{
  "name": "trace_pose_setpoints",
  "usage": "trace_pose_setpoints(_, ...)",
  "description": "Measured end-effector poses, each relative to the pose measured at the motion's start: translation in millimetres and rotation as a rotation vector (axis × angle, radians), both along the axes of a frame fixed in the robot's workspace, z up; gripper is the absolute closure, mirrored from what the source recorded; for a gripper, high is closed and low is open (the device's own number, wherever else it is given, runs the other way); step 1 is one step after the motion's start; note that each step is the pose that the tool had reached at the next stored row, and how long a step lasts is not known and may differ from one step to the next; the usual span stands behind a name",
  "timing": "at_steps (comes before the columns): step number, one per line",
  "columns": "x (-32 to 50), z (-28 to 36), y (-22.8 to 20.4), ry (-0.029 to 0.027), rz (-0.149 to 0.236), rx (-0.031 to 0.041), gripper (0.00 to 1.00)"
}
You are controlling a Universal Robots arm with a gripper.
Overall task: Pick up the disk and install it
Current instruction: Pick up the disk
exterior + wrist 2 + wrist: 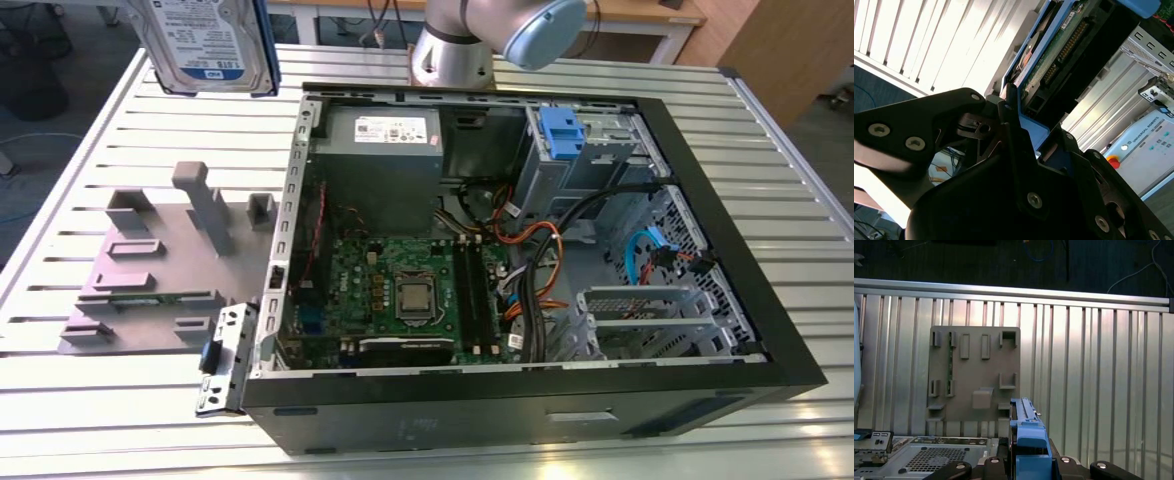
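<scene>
Hand [1030, 125] parts in black take up the near half of the second wrist view. The two jaws are closed on the blue frame of the disk [1059, 42], whose green circuit board runs away from the camera. The contact itself is partly hidden, so the grip seems firm rather than plainly so. Beyond the disk lie the ribbed slats of the counter [929, 35] and a pale control box [1149, 145] with a red button. In the first wrist view the disk shows edge-on, its blue frame toward the camera, held clear of the counter. Past it lies a grey fixture plate [974, 375] with raised blocks, and a corner of the computer case [929, 455] sits just beside that plate. In the exterior view the disk hangs upright in the air at the exterior view's far left, label facing the camera, well apart from the open case. The arm [494, 40] stands behind the case. Inside the case are a grey power supply [380, 150], a green motherboard [400, 290], a blue carrier [561, 135] in a bay toward the exterior view's right, and a metal drive cage [654, 315].
</scene>
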State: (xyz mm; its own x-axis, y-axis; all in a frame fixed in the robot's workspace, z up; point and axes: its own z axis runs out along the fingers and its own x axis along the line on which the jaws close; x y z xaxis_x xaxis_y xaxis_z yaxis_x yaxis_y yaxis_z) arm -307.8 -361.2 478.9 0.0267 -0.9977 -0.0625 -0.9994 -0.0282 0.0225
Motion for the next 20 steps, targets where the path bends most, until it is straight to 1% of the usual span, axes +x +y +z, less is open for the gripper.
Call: trace_pose_setpoints(20,8.8,0.0,0.0,0.0,0.0,0.0,0.63)
